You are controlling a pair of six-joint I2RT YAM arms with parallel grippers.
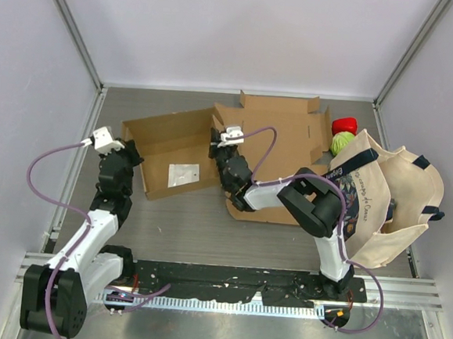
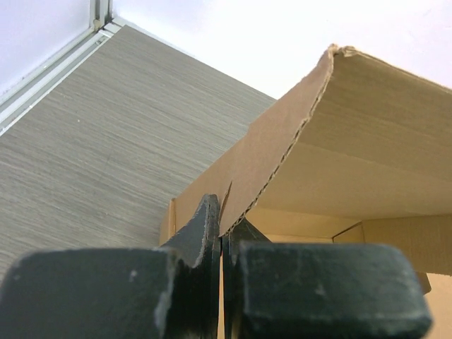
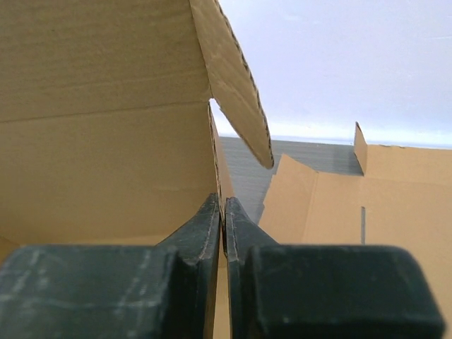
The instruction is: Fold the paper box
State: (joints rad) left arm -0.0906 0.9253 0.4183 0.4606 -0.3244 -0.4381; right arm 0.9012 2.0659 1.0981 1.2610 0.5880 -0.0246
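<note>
The paper box (image 1: 280, 130) is brown cardboard, lying beside a separate flat piece of cardboard in the middle of the table. The box, with a white label (image 1: 183, 174), has its walls raised. My left gripper (image 1: 132, 148) is shut on the left wall's edge. In the left wrist view the gripper (image 2: 224, 229) pinches a curved corrugated flap (image 2: 367, 141). My right gripper (image 1: 215, 147) is shut on the box's right wall. In the right wrist view the gripper (image 3: 223, 208) clamps the thin wall edge (image 3: 106, 141), with the flat panels (image 3: 395, 205) lying beyond it.
A cream tote bag (image 1: 389, 198) lies at the right, over the flat cardboard's right edge. A red object (image 1: 344, 125) and a green one (image 1: 338, 143) sit by the bag's top. White enclosure walls surround the table, and a metal rail (image 1: 241, 284) runs along the near edge.
</note>
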